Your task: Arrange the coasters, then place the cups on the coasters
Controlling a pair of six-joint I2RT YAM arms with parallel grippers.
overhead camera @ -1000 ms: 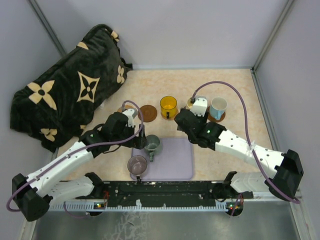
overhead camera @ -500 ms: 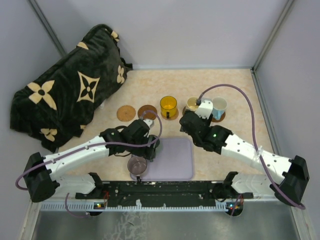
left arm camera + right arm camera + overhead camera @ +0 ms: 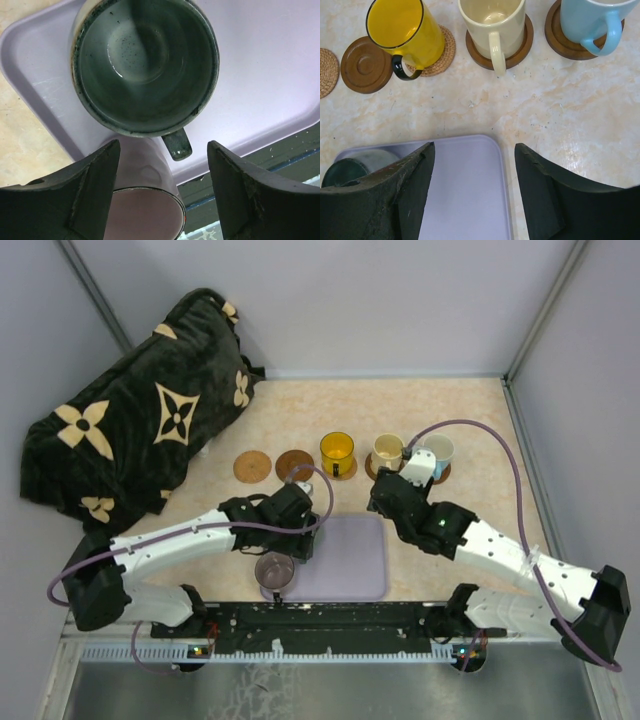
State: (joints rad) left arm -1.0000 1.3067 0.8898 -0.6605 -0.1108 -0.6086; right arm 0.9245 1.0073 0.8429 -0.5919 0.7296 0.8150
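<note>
**Dark green cup on the tray, left fingers open around its handle**

The dark green cup (image 3: 145,65) stands upright on the lavender tray (image 3: 350,565), in the tray's 10 o'clock corner as the top camera sees it. Its handle points toward the left gripper (image 3: 162,150). The two fingers of this gripper are apart, one on each side of the handle, and they do not touch the cup. Just beside it, near the tray's 8 o'clock edge, stands the purple-grey cup (image 3: 274,570).

At 12 o'clock from the tray, a row runs across the table (image 3: 480,410). From 9 o'clock toward 3 o'clock it holds a bare tan coaster (image 3: 253,466), a bare dark coaster (image 3: 295,464), the yellow cup (image 3: 405,32) on a woven coaster (image 3: 446,50), the cream cup (image 3: 492,20) on a brown coaster (image 3: 522,42), and the light blue cup (image 3: 585,20) on a second brown coaster (image 3: 554,35).

The right gripper (image 3: 472,165) hovers over the tray's 1 o'clock corner with its fingers apart and only the tray and bare table under them. A black flowered cushion (image 3: 140,410) lies at the table's 10 o'clock side.
</note>
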